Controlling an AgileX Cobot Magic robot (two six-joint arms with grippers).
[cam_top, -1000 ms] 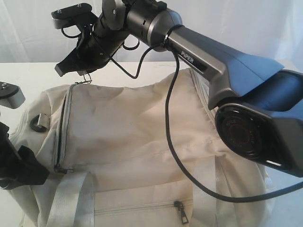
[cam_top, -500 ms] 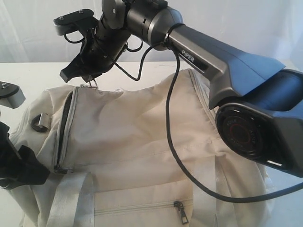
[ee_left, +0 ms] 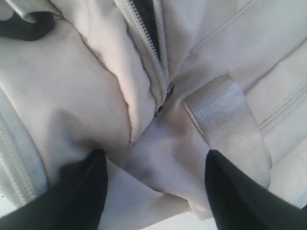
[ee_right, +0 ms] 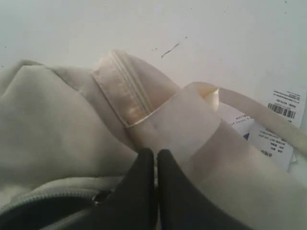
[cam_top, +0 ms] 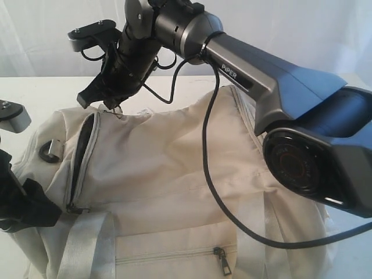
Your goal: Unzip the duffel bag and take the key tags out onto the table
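Here, at the duffel bag (cam_top: 174, 174)'s left end, the left gripper (ee_left: 153, 155)'s fingers (ee_left: 81, 191) straddled bunched fabric; we could not tell whether they clamped it. The bag lay on the table (cam_top: 35, 87), its zipper (cam_top: 75, 160) partly open. At the zipper's top, the right gripper (ee_right: 156, 153) pinched the zipper pull (cam_top: 118, 110).

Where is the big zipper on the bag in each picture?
Exterior view: the zipper runs down the bag's left end, its top part open.
Left wrist view: it ends right beside the strap.
Right wrist view: it meets the right gripper's shut jaws.
Shared landmark: the strap, also just below the zipper's closed end in the exterior view.
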